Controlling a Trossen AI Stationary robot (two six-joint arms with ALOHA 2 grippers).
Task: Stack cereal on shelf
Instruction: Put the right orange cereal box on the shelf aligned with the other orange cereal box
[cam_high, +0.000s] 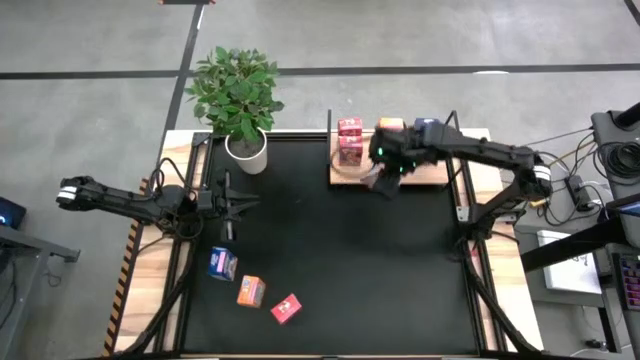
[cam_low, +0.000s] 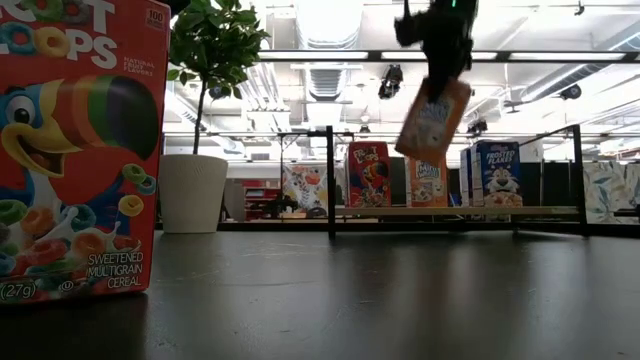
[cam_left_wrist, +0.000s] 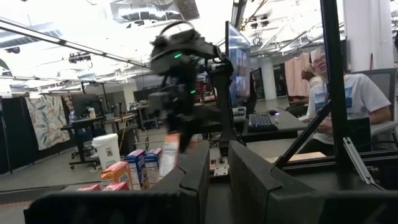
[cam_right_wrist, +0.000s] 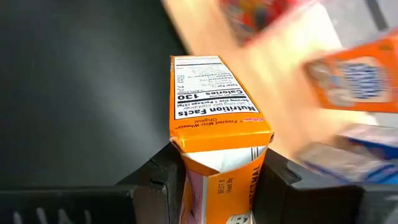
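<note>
Right gripper (cam_right_wrist: 217, 180) clamps orange Frosted Mini-Wheats box (cam_right_wrist: 214, 106), tilted above shelf (cam_high: 440, 178) for placing; left gripper's (cam_high: 235, 204) state unclear.

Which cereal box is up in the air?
The orange box, pinched in the right gripper and hanging tilted above the shelf. Every other box rests on the shelf or the table.

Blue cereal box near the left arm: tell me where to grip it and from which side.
Take the blue cereal box from straight above, fingers across its two opposite side faces. It lies alone on the table, apart from the orange box, so all sides look free. The left gripper is nearest.
</note>
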